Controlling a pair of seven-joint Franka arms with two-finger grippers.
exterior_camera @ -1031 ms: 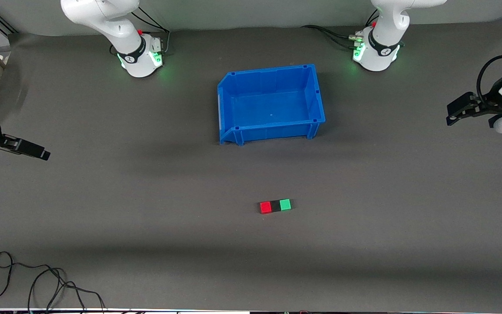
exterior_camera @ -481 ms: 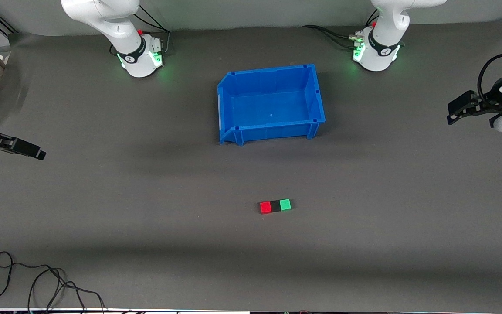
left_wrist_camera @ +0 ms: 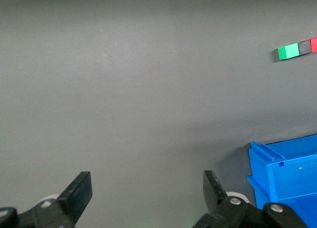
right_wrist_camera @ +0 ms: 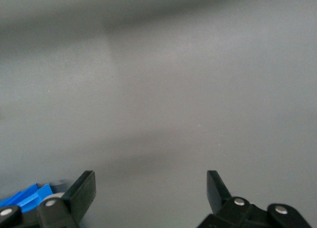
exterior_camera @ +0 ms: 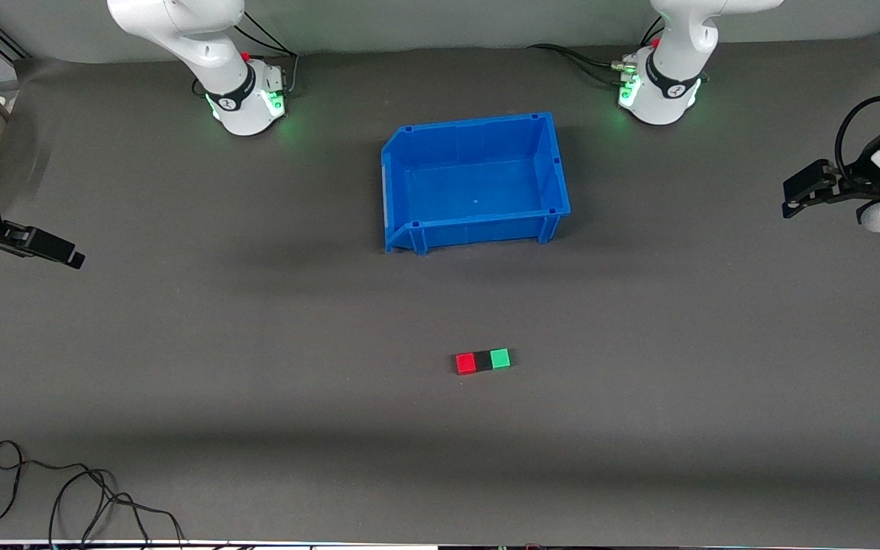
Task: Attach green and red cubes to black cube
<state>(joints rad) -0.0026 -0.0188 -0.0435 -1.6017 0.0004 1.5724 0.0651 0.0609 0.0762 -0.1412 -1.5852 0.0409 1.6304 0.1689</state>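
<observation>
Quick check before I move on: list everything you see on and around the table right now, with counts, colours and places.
red cube: 1, bright red, at the right arm's end of the row, touching the black cube.
black cube: 1, matte black, middle of the row, between the red cube and the green cube.
green cube: 1, bright green, at the left arm's end of the row.
blue bin: 1, blue, empty, farther from the front camera than the row.
cable: 1 loose tangle, black, at the table edge nearest the front camera, toward the right arm's end.
table: 1, dark grey.
left claw: 1, black, open, holding nothing, over the left arm's end of the table.
right claw: 1, black, open, holding nothing, over the right arm's end.
</observation>
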